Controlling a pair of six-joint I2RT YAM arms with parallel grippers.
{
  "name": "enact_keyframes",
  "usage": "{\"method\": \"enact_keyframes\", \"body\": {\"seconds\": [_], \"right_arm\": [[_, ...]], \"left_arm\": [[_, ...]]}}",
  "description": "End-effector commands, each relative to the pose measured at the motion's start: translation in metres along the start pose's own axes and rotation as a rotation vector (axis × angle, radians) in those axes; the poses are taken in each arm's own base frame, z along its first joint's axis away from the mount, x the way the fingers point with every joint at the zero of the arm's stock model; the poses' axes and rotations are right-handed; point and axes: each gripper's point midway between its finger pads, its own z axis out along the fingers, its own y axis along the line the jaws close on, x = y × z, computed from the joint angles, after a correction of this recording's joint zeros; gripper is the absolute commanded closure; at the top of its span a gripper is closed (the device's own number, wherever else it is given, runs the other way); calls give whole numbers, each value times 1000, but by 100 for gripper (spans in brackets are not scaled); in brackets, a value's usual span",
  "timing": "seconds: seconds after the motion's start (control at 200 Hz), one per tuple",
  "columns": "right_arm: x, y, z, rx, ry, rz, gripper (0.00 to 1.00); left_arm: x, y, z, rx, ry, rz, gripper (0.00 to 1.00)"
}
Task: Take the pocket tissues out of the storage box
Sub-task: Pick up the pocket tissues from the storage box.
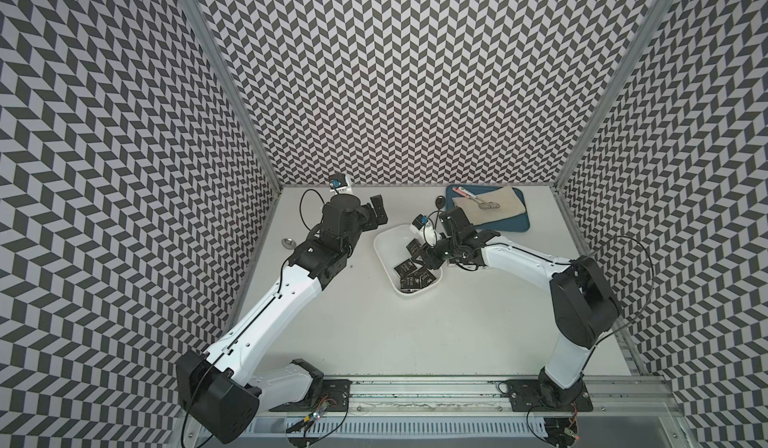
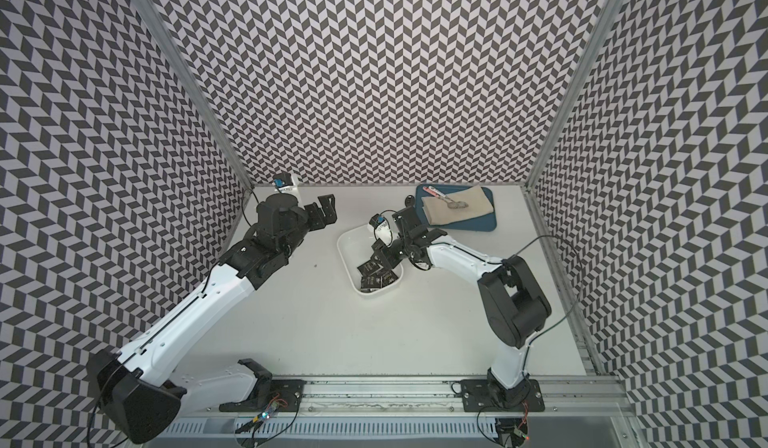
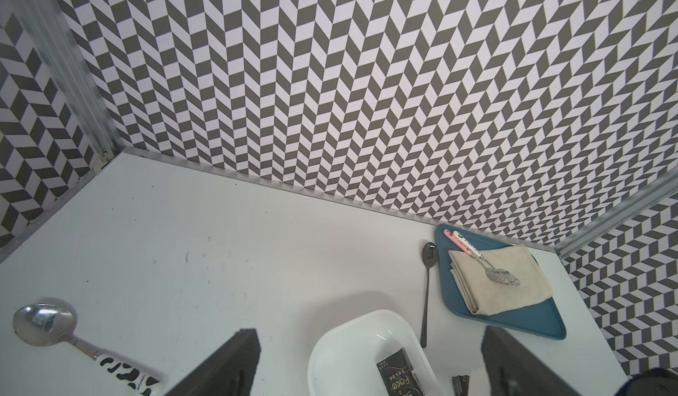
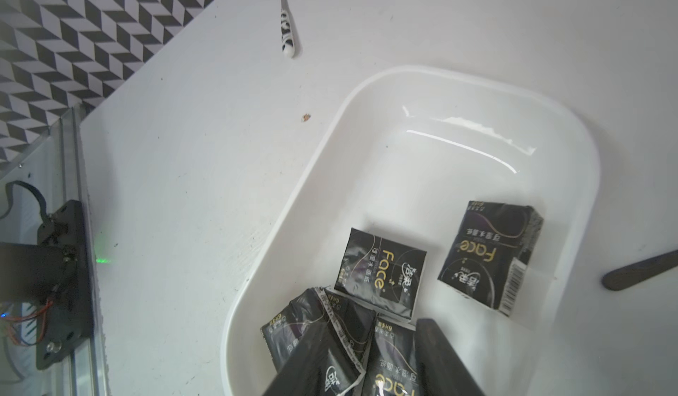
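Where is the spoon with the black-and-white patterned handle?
In a top view the spoon lies on the table near the left wall, its handle hidden under the left arm, well left of the white storage box.

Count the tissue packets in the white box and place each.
4 pocket tissues visible, all in the storage box: one tilted, apart; one flat mid-floor; one crumpled and one more beneath the right pincer. Others may be hidden.

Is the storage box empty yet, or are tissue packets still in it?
Not empty: the right wrist view shows at least four black pocket tissues lying inside the storage box, bunched at one end.
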Motion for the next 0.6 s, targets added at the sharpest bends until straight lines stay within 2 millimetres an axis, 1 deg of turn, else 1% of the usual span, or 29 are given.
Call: {"method": "enact_keyframes", "body": {"seconds": [0.0, 0.24, 0.421, 0.596], "right_arm": [[4, 10, 4, -56, 36, -100, 55], [10, 32, 9, -114, 66, -188, 53], [18, 31, 24, -102, 130, -193, 53], [20, 32, 31, -108, 144, -187, 53]], "left_arm": [[-3, 1, -4, 5, -1, 5, 1], [-1, 3, -1, 5, 3, 3, 1], [-2, 4, -2, 7, 0, 1, 1], [-5, 8, -6, 3, -8, -3, 1]]}}
